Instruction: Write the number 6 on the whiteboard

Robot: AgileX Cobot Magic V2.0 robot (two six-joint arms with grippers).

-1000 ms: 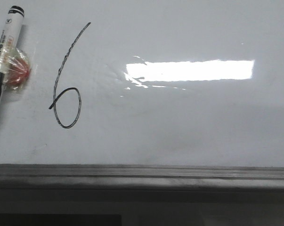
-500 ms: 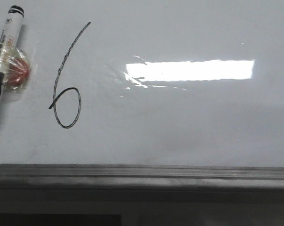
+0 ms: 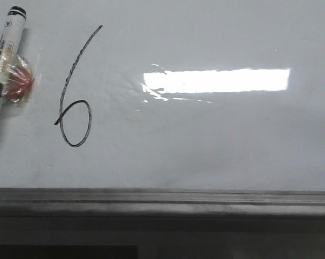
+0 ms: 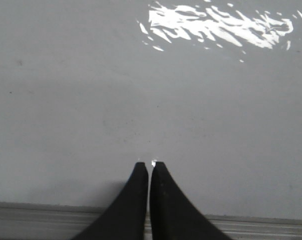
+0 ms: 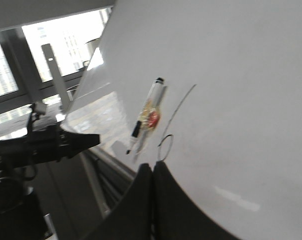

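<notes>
A black number 6 (image 3: 75, 91) is drawn on the whiteboard (image 3: 205, 140), a long slanted stroke ending in a small loop; the right wrist view also shows the number 6 (image 5: 173, 120). A black-and-white marker (image 3: 3, 59) sticks to the board left of it on a red magnet (image 3: 19, 81). No gripper shows in the front view. My left gripper (image 4: 149, 164) is shut with nothing in it, facing bare board (image 4: 140, 100). My right gripper (image 5: 153, 165) is shut and empty, away from the 6 and the marker (image 5: 146, 114).
A dark grey ledge (image 3: 162, 199) runs along the board's bottom edge. A bright light reflection (image 3: 216, 81) lies right of the 6. In the right wrist view, black equipment (image 5: 35, 147) and windows stand beside the board's edge.
The whole front view has shifted very slightly to the left. The 6 and the marker stay as they were on the board.
</notes>
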